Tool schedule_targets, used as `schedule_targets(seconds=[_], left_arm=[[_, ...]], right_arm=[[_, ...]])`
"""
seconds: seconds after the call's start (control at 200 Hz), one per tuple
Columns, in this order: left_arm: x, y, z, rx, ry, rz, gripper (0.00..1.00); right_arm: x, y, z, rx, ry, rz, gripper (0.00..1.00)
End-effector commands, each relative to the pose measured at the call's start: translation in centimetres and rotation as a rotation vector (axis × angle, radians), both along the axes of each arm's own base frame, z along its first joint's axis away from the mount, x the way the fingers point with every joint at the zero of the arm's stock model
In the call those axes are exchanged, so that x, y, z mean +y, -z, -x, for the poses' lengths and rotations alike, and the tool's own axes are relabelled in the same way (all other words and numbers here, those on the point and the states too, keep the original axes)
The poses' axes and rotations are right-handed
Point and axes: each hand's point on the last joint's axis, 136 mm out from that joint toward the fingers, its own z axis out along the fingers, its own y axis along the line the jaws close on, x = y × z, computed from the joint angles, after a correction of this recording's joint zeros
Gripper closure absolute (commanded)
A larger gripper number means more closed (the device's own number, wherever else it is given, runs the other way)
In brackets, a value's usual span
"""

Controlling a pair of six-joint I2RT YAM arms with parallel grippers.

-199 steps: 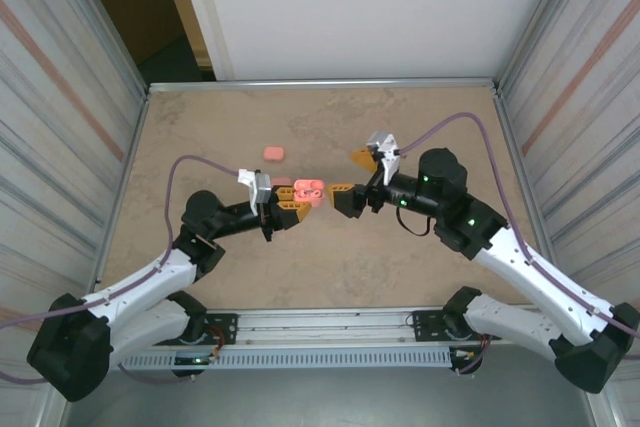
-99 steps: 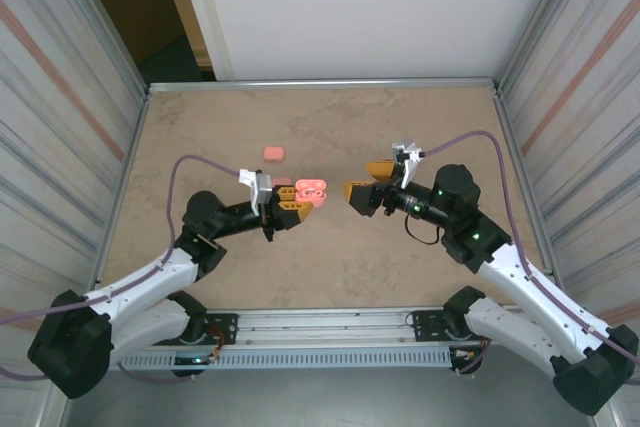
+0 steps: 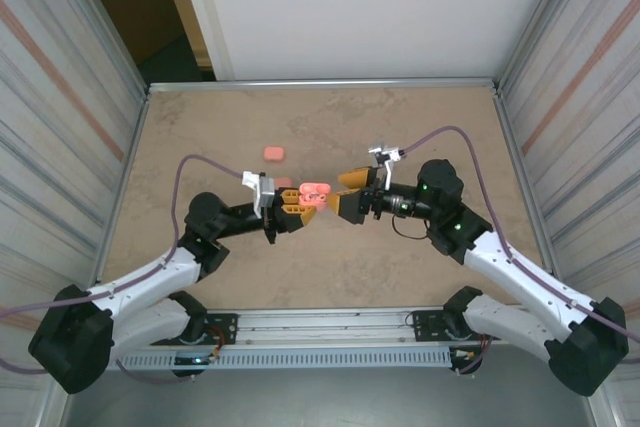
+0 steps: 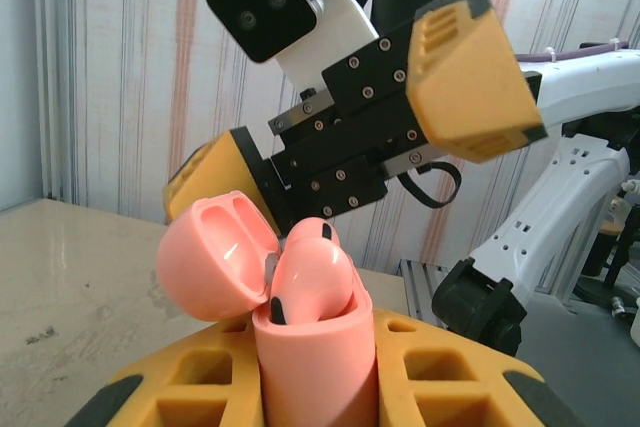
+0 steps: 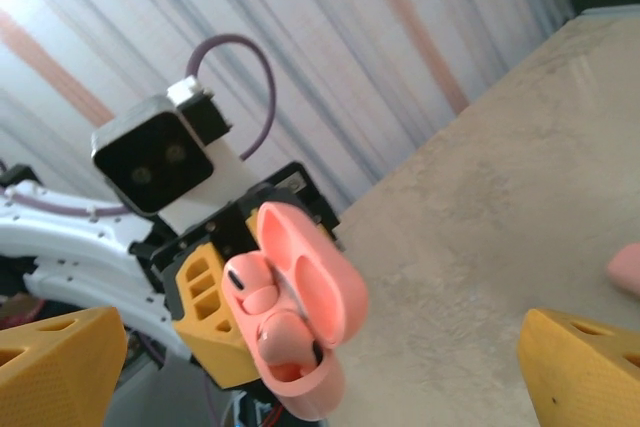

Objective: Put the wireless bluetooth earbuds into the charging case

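My left gripper (image 3: 297,205) is shut on a salmon-pink charging case (image 3: 312,191), held above the table's middle. In the left wrist view the case (image 4: 315,367) stands upright between the yellow fingers (image 4: 190,392), its lid (image 4: 210,267) swung open to the left. Two pink earbuds (image 4: 312,272) sit in it, heads poking above the rim. The right wrist view looks into the open case (image 5: 335,297), with one earbud (image 5: 250,285) above the other (image 5: 285,339). My right gripper (image 3: 346,193) is open, facing the case from the right and not touching it.
A second pink case (image 3: 273,152) lies shut on the table behind the left gripper. A small pink piece (image 3: 283,183) rests by the left wrist. Striped walls (image 3: 60,117) close both sides, and the arm bases line the near edge.
The right gripper drew back to the right, then came in toward the case again with its wrist turned. The left gripper keeps holding the case in nearly the same spot.
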Motion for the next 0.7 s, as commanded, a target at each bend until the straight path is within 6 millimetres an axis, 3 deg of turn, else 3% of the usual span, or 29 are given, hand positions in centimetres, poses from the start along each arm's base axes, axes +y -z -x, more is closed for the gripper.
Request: schedule_targets(seconds=[0.0, 0.697], left_arm=[[-0.2, -2.2, 0.6, -0.061, 0.026, 0.041, 1.00], [-0.3, -1.7, 0.5, -0.050, 0.022, 0.024, 1.00]], right_arm=[[1.0, -1.4, 1.4, -0.042, -0.080, -0.032, 0.01], [2.3, -3.1, 2.9, -0.124, -0.146, -0.041, 0.01]])
